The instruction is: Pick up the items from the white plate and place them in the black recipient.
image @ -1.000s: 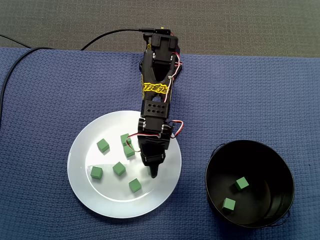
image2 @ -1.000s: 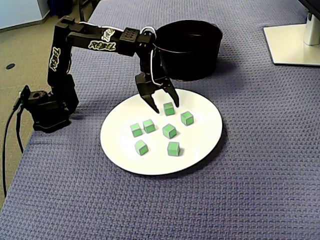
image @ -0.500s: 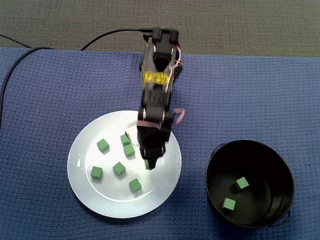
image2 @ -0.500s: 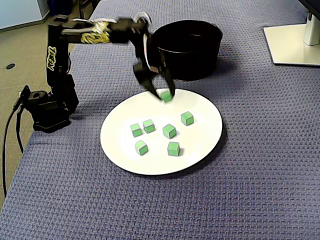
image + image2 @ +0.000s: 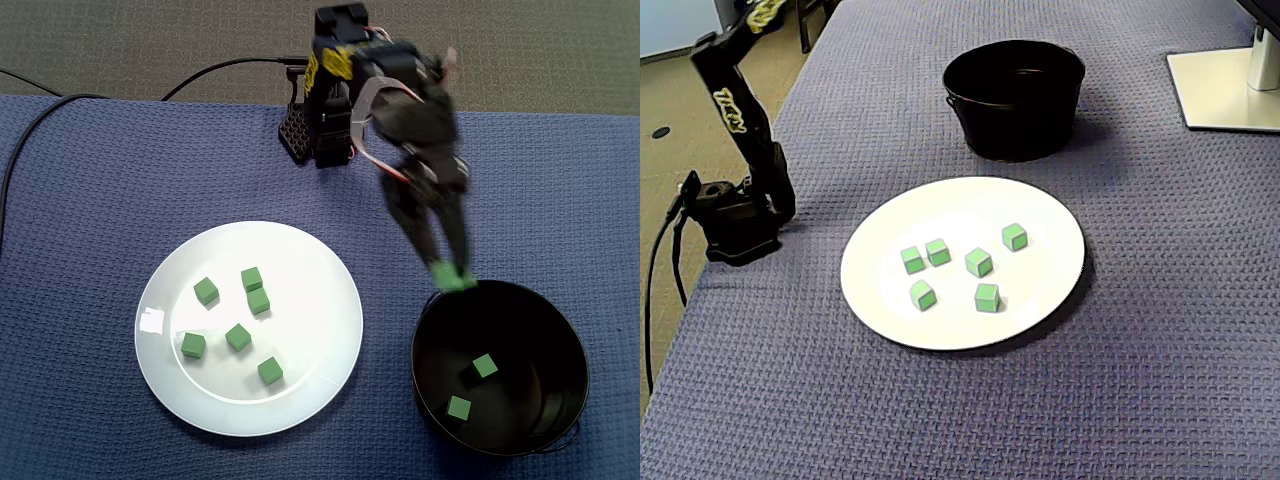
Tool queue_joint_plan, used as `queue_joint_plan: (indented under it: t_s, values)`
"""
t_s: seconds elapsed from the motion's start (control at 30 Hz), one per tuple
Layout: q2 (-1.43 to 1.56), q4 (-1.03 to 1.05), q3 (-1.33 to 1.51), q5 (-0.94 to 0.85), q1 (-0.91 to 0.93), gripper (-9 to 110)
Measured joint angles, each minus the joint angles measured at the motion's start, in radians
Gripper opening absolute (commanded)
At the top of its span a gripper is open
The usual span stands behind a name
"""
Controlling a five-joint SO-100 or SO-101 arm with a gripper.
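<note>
A blue waffle-weave cloth (image 5: 120, 160) is spread over the work surface, and grey carpet (image 5: 500, 50) is seen beyond its far edge in a fixed view. A thin black cable (image 5: 215, 68) is laid across that carpet. A white flat stand base (image 5: 1225, 85) is set on the cloth's corner in a fixed view.

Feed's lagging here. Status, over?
Tool shut on cube, well higher than pot rim. Six cubes on plate, two in pot. Nothing in the way.

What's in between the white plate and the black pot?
Only blue cloth lies between plate and pot; both fixed views show it. The end effector, holding a cube, is well higher than the pot's rim.
</note>
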Motion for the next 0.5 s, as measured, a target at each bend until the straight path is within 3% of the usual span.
queue_joint_plan:
  t_s: [0.33,0.37,0.43,0.5]
  values:
    - [-0.653,0.078,-0.258,-0.164,-0.094,1]
    - [-0.686,0.08,-0.259,-0.169,-0.101,6]
    - [-0.718,0.084,-0.259,-0.169,-0.112,26]
    - [-0.726,0.092,-0.262,-0.169,-0.121,33]
